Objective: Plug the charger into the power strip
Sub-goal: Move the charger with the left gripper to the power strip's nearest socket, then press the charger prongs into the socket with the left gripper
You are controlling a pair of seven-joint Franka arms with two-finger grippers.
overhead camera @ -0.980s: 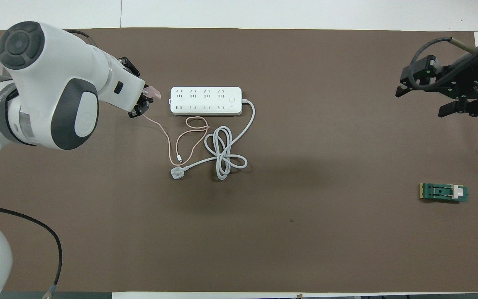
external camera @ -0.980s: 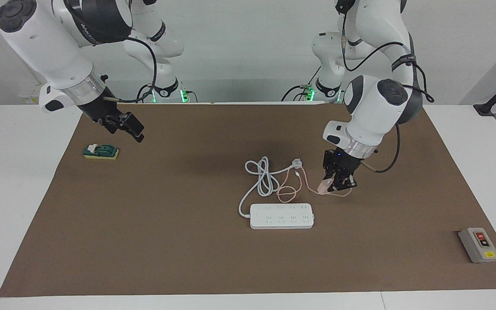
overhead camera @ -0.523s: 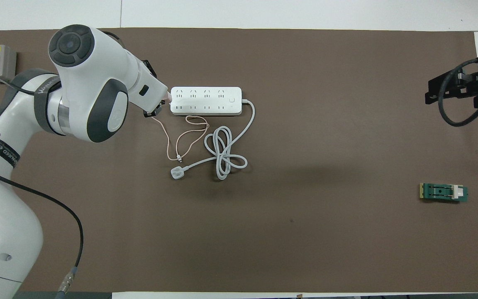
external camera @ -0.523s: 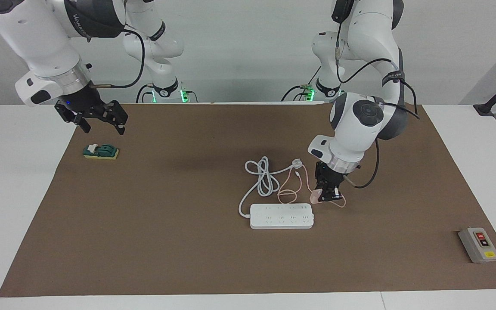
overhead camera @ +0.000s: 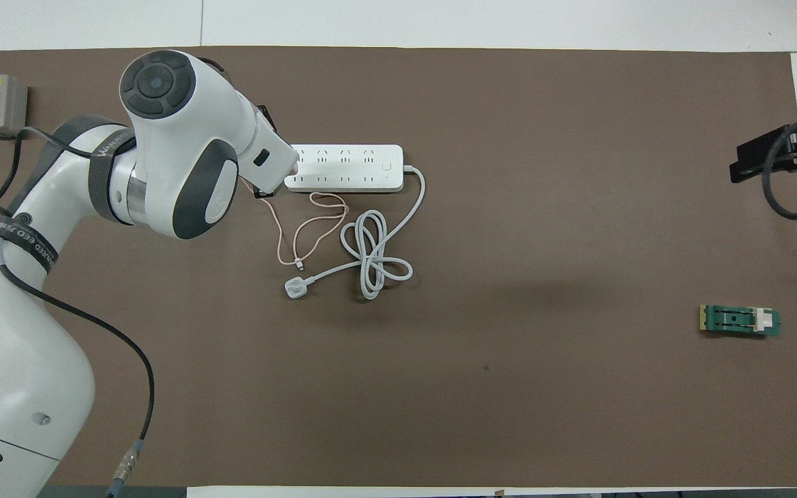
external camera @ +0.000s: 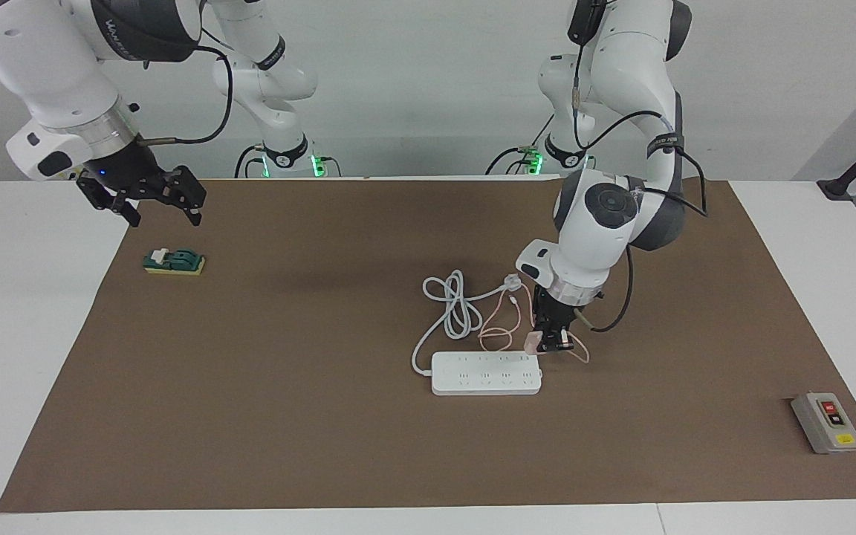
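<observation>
charger point(external camera: 533, 342) in left gripper point(external camera: 551, 345), over power strip point(external camera: 485, 373)

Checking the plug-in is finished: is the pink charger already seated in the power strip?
No: the left claw holds the charger just above the power strip's end.

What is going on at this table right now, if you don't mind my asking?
The left hand is shut on the pale-pink charger and holds it over the end of the white power strip nearest the left arm; it is not plugged in yet. The charger's thin pink cable trails on the mat beside the strip's coiled white cord. The right hand waits open, raised over the right side of the mat.
</observation>
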